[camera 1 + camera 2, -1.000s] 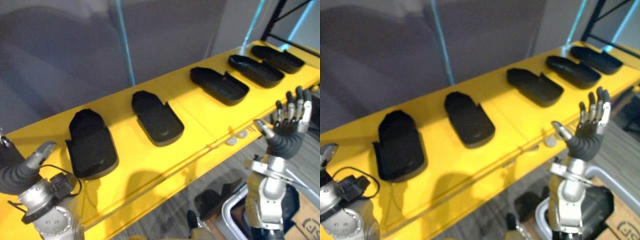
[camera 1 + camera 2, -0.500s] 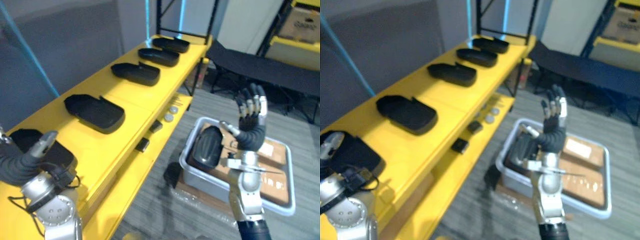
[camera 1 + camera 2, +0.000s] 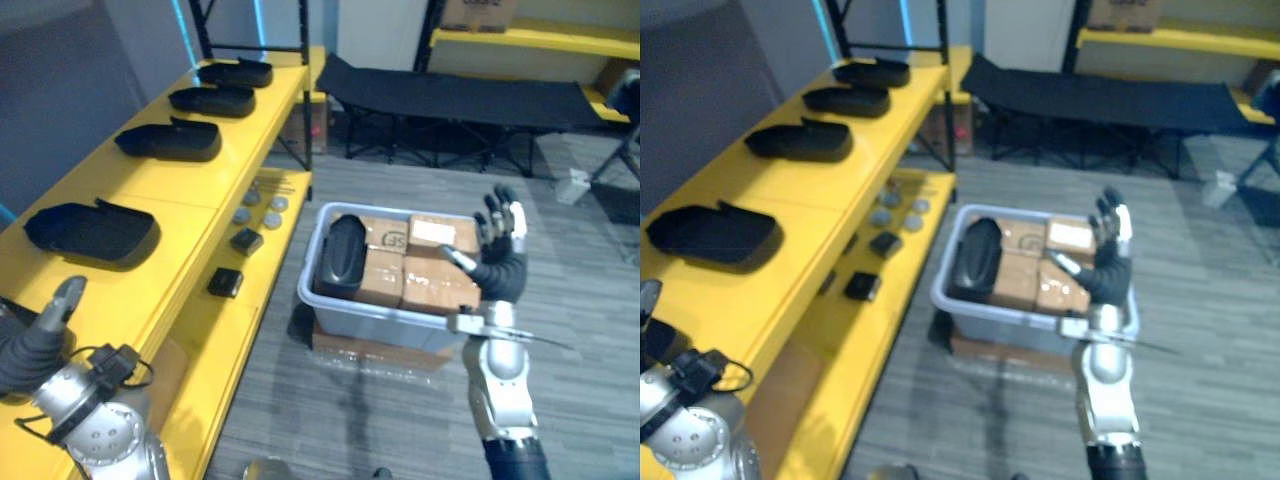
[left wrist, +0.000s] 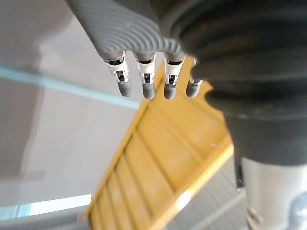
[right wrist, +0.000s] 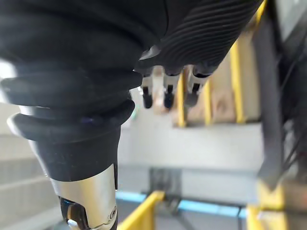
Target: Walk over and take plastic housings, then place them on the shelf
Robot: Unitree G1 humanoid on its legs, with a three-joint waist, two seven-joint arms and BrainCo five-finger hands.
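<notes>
since a second ago the whole view had swung off the yellow shelf (image 3: 200, 185) and round to the floor beside it. that was the whole body turning, not the things shifting, and the right hand (image 3: 497, 255) kept its raised pose throughout.

nearest to me, the left hand (image 3: 35, 345) sat low by the shelf's front edge, its fingers (image 4: 144, 81) straight and holding nothing. the right hand stood upright in the air, fingers (image 5: 165, 93) spread apart and thumb out, empty as well.

just past it on the floor was a grey bin (image 3: 400, 318). cardboard boxes (image 3: 425, 270) were packed into its right part, and one black plastic housing (image 3: 342, 252) sat at its left end, right beside the boxes. that housing lay ahead of the right hand and to its left, its long axis running away from the robot, near to far. the right hand looked plainly the nearer of the two; the left was well apart from the bin, over by the shelf. so i'd judge the pick called for the right hand to come down and across leftwards, closing over the housing's narrow width.

five housings (image 3: 95, 230) already lay in a row on the shelf, with small parts (image 3: 225, 283) on the ledge below. at the back stood a black cot (image 3: 460, 100).
</notes>
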